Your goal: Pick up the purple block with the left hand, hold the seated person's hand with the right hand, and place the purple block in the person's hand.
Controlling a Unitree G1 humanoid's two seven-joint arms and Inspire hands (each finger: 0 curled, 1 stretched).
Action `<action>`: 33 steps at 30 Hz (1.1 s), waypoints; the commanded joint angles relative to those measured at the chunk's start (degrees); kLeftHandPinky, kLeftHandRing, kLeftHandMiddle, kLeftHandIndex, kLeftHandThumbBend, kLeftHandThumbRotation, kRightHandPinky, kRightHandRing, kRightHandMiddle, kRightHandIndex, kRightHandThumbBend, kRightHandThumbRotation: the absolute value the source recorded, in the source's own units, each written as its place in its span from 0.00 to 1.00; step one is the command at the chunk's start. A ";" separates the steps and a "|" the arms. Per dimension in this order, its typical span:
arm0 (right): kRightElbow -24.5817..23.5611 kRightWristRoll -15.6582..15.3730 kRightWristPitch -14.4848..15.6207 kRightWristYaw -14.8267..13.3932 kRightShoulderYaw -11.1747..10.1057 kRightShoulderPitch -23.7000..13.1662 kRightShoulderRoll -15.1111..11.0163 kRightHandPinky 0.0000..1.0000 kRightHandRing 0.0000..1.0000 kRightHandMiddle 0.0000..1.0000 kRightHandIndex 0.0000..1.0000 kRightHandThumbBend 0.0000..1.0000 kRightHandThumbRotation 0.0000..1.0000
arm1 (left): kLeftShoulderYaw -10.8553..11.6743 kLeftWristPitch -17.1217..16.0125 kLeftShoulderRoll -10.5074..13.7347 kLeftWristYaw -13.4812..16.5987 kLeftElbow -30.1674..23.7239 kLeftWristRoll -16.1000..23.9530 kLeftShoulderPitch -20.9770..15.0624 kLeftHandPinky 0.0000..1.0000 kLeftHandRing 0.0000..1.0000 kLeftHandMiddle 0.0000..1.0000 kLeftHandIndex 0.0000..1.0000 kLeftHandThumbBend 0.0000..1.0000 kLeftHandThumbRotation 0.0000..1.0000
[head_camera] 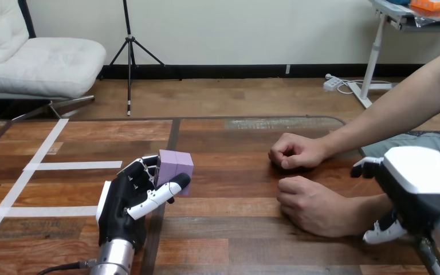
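Note:
The purple block [176,164] is held in the air above the wooden table [235,229] left of centre. My left hand [127,201] is shut on it, with curled fingers against its left side and the thumb across its front. The person's near hand [312,207] lies as a fist on the table at the right. My right hand [415,186] sits over that hand's wrist, and it is open. The person's far hand [292,152] is also a fist on the table.
White tape strips [71,165] mark the table's left part. The person's forearm [401,106] reaches in from the upper right.

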 commanded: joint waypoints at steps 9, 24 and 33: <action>4.50 -2.68 -0.49 -0.86 1.42 -5.66 -2.84 0.74 0.77 0.79 0.76 0.92 0.00 | -0.03 -0.52 0.40 -0.78 -3.36 0.78 -1.38 0.26 0.32 0.40 0.44 0.77 0.00; 8.99 -3.39 -0.71 -0.62 2.56 -8.05 -4.41 0.74 0.78 0.79 0.77 0.90 0.00 | -0.06 -0.33 0.51 -1.19 -3.61 0.80 -1.20 0.26 0.32 0.40 0.44 0.77 0.00; 11.71 -4.12 -0.61 0.98 3.67 -9.82 -5.16 0.76 0.79 0.80 0.78 0.88 0.01 | -0.09 -0.32 0.61 -1.11 -3.86 0.99 -1.07 0.26 0.32 0.40 0.44 0.77 0.00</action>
